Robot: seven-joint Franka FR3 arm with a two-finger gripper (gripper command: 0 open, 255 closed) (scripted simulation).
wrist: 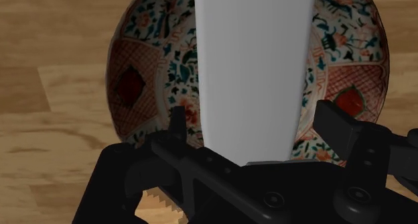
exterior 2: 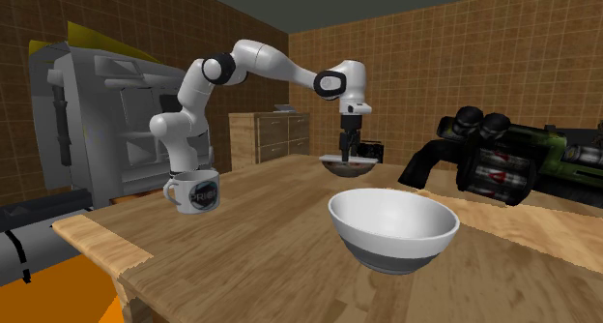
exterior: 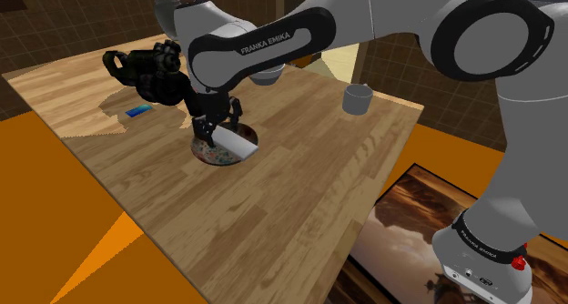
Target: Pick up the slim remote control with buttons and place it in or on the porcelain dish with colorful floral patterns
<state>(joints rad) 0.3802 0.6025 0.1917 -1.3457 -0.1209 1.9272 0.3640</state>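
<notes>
With the gripper (wrist: pixel 256 125) spread around the pale remote (wrist: pixel 254 68) lying across the floral dish (wrist: pixel 144 82), a skewed lift could snag it and tip it onto the counter (exterior: pixel 300 193).

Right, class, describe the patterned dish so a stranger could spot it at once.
Start at the wooden table and find the black gripper hanging over it. Directly beneath sits the dish, crossed by a pale flat remote. Unlike the white bowl, it carries red-and-teal floral patterning.

"FRANKA EMIKA" on arm (exterior: pixel 264 49) (white letters)
</notes>
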